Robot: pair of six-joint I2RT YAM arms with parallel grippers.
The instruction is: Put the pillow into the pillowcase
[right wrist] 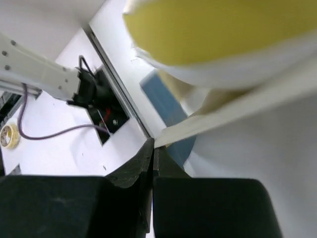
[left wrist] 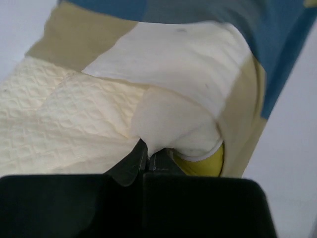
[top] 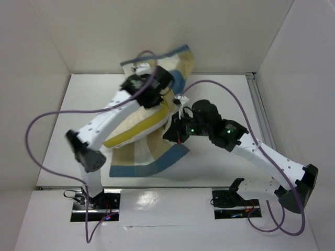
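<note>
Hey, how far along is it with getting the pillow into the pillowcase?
Partway. Done: one end of the pillow looks tucked into the pillowcase. In hand: the left gripper has jaws shut on the pillow itself, and the right gripper has jaws shut on pillowcase fabric. Left: much of the pillow shows uncovered, so the case must be drawn over it.

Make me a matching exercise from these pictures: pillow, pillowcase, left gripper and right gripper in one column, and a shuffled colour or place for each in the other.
Column one:
1. pillow
2. pillowcase
3. left gripper
4. right gripper

Column two:
A. shut on the pillow at the far end of the table
B. blue, tan and cream checks
C. shut on a case edge just right of the pillow in the top view
D. plain cream-yellow

Pairs: 1-D, 2-B, 3-A, 4-C
</note>
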